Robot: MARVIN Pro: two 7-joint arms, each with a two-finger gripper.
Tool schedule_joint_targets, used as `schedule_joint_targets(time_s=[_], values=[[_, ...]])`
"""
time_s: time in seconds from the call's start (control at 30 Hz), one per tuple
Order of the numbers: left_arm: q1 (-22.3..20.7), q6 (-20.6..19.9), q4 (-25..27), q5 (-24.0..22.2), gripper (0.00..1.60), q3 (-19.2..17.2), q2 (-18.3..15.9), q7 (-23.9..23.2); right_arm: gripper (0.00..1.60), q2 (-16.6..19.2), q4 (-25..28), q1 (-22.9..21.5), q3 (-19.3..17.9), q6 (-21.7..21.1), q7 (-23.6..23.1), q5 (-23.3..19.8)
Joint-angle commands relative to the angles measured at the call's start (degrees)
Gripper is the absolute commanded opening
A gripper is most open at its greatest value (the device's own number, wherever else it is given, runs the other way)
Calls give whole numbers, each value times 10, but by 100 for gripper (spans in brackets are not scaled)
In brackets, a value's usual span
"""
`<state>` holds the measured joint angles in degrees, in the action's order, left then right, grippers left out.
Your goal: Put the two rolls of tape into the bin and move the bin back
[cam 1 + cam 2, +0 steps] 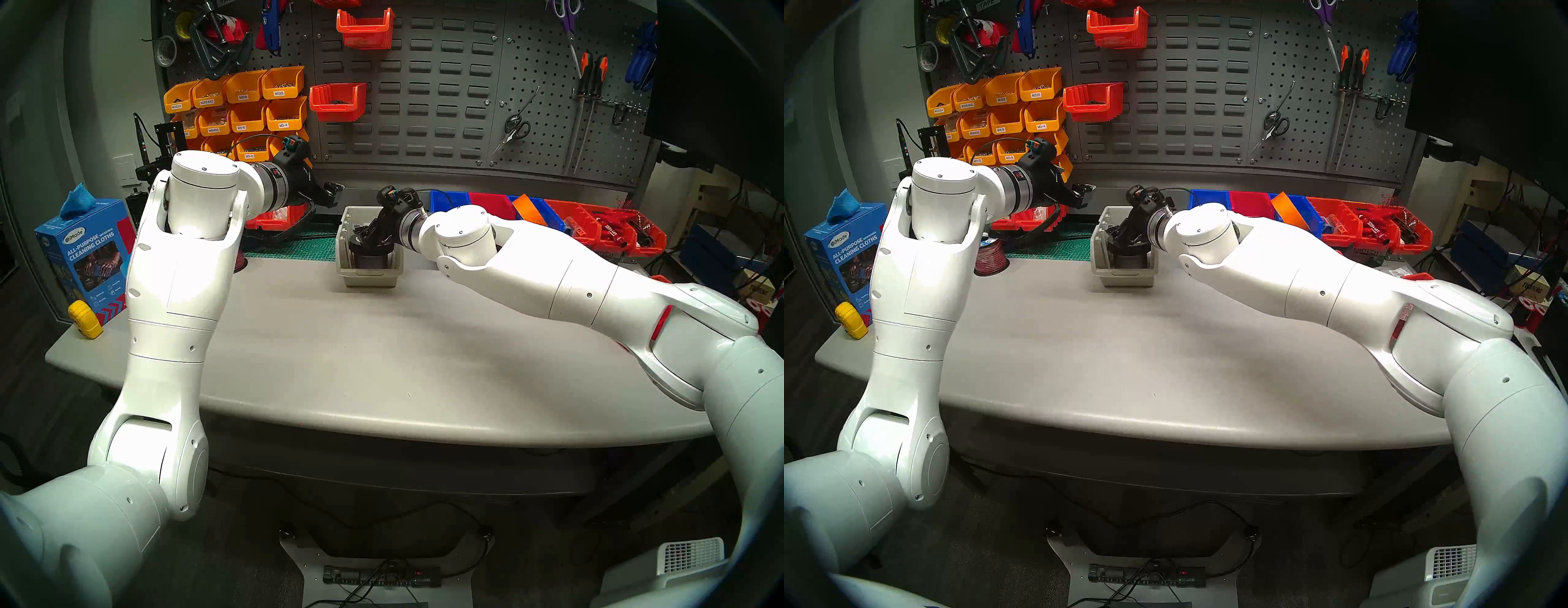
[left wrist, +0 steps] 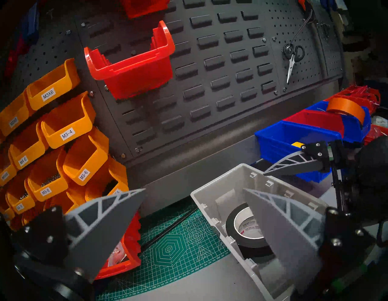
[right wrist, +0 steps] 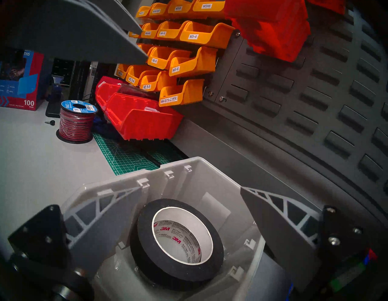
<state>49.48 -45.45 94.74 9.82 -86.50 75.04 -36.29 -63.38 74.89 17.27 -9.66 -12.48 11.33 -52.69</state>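
Note:
The beige-grey bin [image 1: 368, 278] stands at the back middle of the table, at the right end of the green mat. In the right wrist view the wide black roll [image 3: 147, 241] lies tilted inside the bin [image 3: 178, 178], and a white core printed 3M shows through its hole. I cannot make out the silver-grey roll's outside. My right gripper [image 1: 365, 237] is open over the bin [image 2: 210, 199], with one finger inside and the other outside the right wall. My left gripper [image 1: 333, 193] is open and empty, raised to the left of the bin.
A red wire spool [image 3: 76, 122] stands left of the green cutting mat [image 2: 168, 250]. Red bins sit behind the mat. Blue bins [image 2: 294, 143] and an orange roll [image 2: 346, 109] are right of the bin. The pegboard wall is close behind. A cloth box [image 1: 85, 259] stands far left.

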Motion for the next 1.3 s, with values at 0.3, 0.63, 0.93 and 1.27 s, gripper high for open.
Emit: schedule_joint_targets(time_s=[0.3,0.63,0.93,1.27], values=[[2,-29,31,-23,160,-24,24,9,160,4,54,30,-30,3,95,-32],[20,-18,48,-37,160,-40,42,24,160,17,74,31,-27,-6,111,-41],[34,-10,61,-40,160,-45,41,30,160,30,90,28,-26,-14,120,-44],[56,-4,80,-43,160,-56,37,35,160,41,108,32,-26,-23,130,-45]])
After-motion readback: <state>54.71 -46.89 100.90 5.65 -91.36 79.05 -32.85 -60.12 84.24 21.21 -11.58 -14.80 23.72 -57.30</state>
